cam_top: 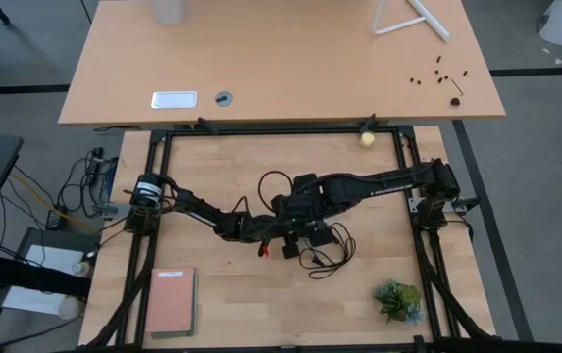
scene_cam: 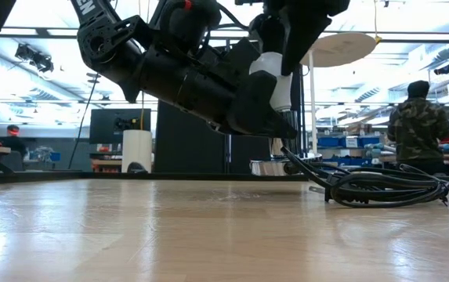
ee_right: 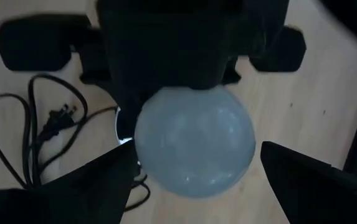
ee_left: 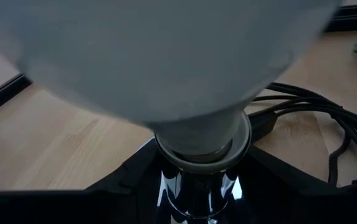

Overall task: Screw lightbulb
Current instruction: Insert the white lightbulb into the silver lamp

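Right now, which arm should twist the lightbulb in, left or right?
Right, probably. The right gripper hangs over the lightbulb, open, one finger on each side of it, ready to close and twist. The left gripper sits low at the socket under it.

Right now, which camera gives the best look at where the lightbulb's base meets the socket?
The left wrist view: the lightbulb narrows into the socket in close-up. The right wrist view shows only its dome, the low view a sliver between arms, and the high view hides it.
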Robot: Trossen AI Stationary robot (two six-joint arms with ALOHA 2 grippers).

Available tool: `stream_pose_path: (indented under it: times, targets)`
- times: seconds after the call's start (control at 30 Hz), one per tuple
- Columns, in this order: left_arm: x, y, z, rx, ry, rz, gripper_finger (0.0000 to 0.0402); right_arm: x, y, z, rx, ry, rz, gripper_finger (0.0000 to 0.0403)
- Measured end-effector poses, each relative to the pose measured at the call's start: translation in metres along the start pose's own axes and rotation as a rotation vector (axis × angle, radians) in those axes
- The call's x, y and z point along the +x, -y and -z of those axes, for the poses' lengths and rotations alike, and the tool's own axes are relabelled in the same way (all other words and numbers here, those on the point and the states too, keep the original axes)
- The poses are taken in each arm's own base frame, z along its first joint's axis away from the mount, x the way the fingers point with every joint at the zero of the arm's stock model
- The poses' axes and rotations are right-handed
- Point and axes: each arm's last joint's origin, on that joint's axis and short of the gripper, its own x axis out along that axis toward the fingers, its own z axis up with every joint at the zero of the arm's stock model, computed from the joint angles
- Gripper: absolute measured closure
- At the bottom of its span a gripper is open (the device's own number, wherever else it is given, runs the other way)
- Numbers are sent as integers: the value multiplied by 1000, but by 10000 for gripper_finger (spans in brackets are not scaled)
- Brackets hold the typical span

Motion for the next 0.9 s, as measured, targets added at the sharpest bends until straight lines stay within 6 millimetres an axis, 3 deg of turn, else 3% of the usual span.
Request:
stream_pose_path:
  times: [0.47, 0.7, 0.9]
  targets:
    - [0, 0, 0, 1, -2, 0, 213, -1, -4, -2, 44, 23, -77, 57]
    - [0, 0, 2, 7, -11, 0, 213, 30, -8, -11, 1, -47, -104, 57]
    - [0, 0, 5, 15, -29, -1, 213, 36, -5, -12, 0, -60, -97, 57]
